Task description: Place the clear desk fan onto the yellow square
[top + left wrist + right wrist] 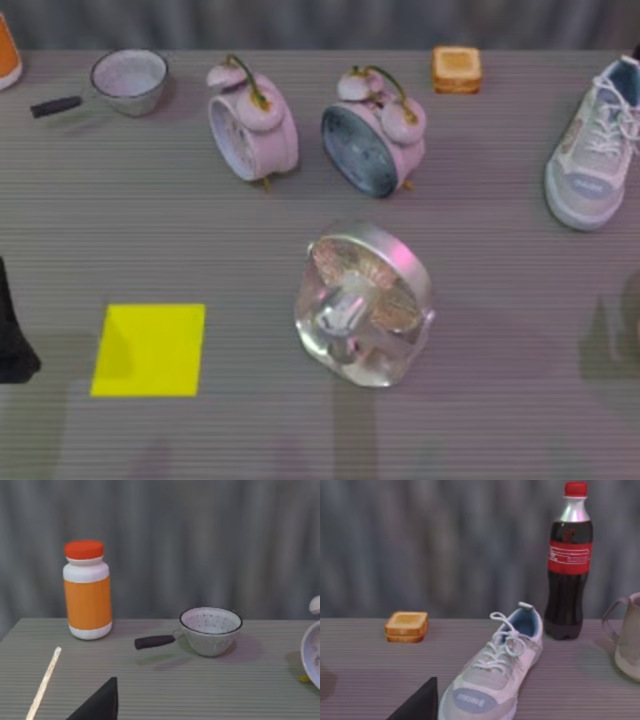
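While our 2 claws' states cannot be told, the clear fan [363, 303] is sitting tilted, right of the yellow square [149, 349].

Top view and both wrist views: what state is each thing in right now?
Fan: tilted, right of the square, not on it.
Yellow square: flat, bare.
Two alarm clocks: leaning, apart.
Strainer: upright, empty.
Orange bottle: upright, capped.
Cola bottle: upright, capped.
Shoe: laced, sole down.
Toast: flat.

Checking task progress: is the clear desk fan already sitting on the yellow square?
No, the clear desk fan stands on bare table to the right of the yellow square, with a gap between them.
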